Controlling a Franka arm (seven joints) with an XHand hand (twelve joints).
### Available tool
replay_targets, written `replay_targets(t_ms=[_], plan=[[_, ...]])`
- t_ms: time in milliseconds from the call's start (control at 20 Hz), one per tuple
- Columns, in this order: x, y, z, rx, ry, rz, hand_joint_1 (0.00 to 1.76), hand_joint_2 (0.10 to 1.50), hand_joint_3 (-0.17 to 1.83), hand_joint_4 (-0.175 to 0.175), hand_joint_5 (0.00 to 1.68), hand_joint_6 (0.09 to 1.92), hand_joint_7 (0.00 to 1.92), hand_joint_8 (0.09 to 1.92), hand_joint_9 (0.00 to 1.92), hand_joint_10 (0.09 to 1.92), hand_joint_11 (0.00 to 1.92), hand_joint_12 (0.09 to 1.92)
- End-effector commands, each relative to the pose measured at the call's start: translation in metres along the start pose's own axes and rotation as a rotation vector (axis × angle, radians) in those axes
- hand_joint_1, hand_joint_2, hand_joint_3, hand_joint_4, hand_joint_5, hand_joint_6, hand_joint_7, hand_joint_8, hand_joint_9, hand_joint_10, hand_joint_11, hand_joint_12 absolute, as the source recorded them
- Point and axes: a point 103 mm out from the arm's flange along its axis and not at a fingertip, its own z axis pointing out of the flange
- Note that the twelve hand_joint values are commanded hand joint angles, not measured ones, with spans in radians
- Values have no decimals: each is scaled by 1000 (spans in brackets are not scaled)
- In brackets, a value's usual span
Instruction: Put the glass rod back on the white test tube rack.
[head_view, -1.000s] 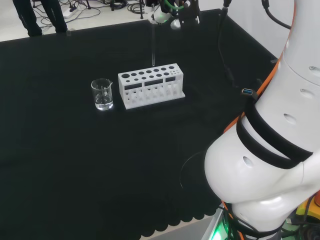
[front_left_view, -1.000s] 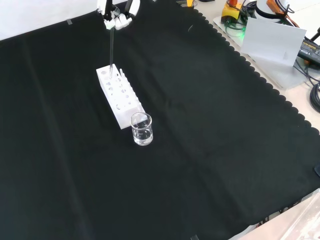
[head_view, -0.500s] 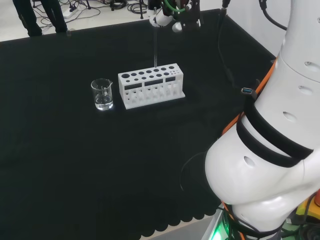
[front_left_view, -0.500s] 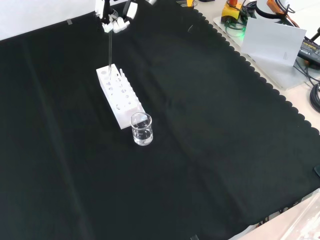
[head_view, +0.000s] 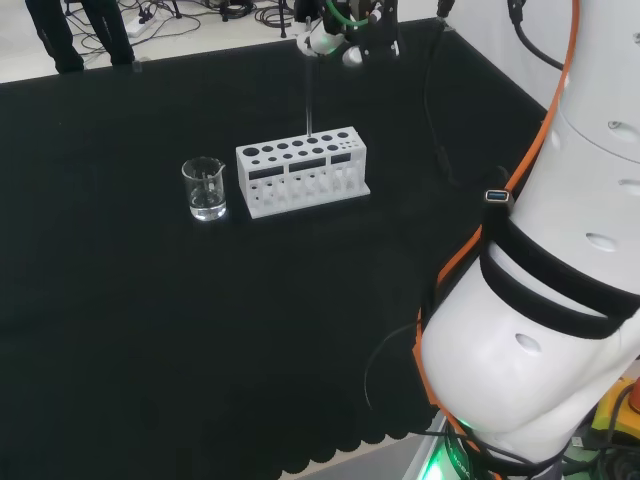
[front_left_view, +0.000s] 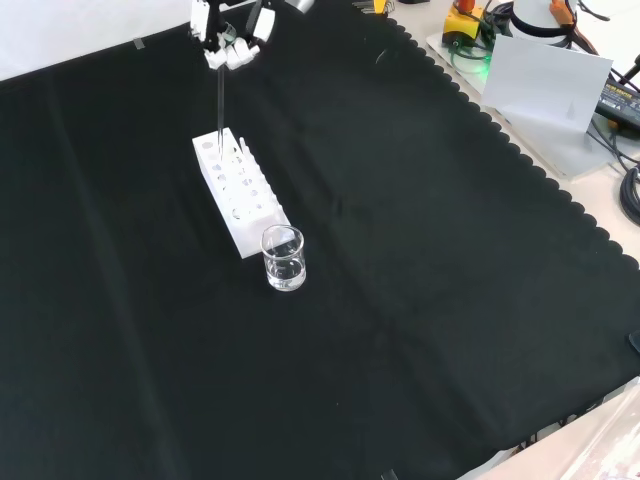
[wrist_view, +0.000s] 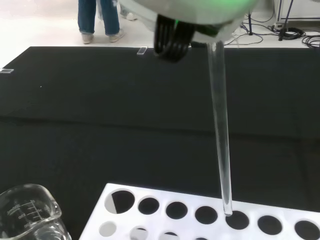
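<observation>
Wrist view: glass rod (wrist_view: 220, 125), pinched upright by the hand (head_view: 335, 35), tip poised at a hole in the white rack (wrist_view: 200, 215); insertion and release remain.

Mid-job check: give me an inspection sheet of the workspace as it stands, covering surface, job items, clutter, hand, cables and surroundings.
Surface: black cloth, bare apart from the items below.
Job's things: glass rod held about upright, its lower tip right at a hole in the back row of the white test tube rack; whether it has entered cannot be told.
Clutter: glass beaker beside one end of the rack, apart from it.
Hand: hand above the rack, shut on the rod's top end.
Cables: orange and black cables run along the arm.
Surroundings: a grey panel and loose cables past the cloth's scalloped edge.
</observation>
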Motion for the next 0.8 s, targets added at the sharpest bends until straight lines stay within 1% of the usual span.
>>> replay_targets(t_ms=[50,200,450,600,800], plan=[[-8,3,10,6,-3,9,1317,669,695,-175,1232,479,1230,1049,1690,707,1664,798],[-11,4,11,13,0,14,1317,669,696,-175,1233,479,1231,1048,1689,708,1664,798],[-15,6,14,6,-3,22,1317,668,698,-175,1233,479,1231,1047,1689,708,1663,798],[-23,7,13,8,10,31,1317,667,698,-175,1233,479,1232,1047,1689,708,1663,799],[-26,4,18,13,3,34,1317,667,699,-175,1233,480,1232,1047,1689,708,1663,799]])
